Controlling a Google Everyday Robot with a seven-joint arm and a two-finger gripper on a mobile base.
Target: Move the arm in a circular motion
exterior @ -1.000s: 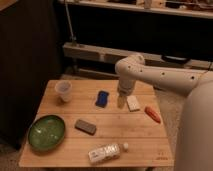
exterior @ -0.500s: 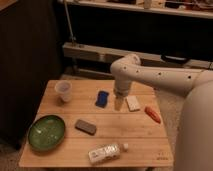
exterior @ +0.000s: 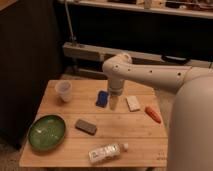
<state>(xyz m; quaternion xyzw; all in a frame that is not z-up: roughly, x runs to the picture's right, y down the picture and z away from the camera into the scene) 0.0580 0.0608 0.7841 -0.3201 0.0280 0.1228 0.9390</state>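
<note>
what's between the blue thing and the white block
Only the gripper, the arm's pale tip, hanging above bare tabletop between the blue thing and the white block, in the camera view.

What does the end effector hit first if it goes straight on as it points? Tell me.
Probably the wooden table: the end effector points straight down at bare wood between the blue object and the white block. Depth is unclear; it may graze the blue object.

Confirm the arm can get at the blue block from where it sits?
Probably yes. The gripper hangs tip-down close beside the blue block, with nothing between them. The arm reaches in above the table.
</note>
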